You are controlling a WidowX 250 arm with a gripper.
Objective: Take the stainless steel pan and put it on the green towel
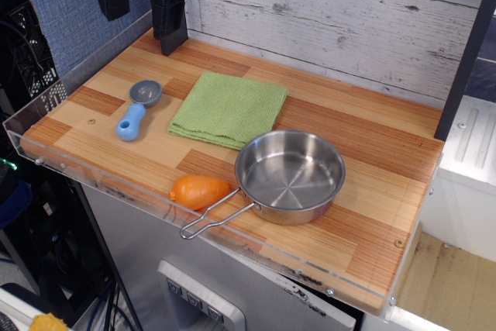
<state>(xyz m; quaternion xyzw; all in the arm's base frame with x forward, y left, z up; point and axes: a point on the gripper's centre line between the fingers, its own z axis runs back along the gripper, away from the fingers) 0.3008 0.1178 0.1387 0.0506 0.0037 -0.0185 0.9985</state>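
The stainless steel pan point(290, 175) sits upright on the wooden tabletop at the front right, its wire-loop handle pointing toward the front left edge. The green towel point(229, 108) lies flat just behind and left of the pan, its near corner almost touching the pan's rim. The black gripper point(139, 5) hangs at the back left corner, well above and away from both. Its two fingers point down with a wide gap between them, and it holds nothing.
A grey-and-blue scoop point(137, 108) lies left of the towel. An orange object point(199, 191) rests at the front edge beside the pan's handle. A clear acrylic lip point(46, 106) borders the table's left and front. A white plank wall stands behind.
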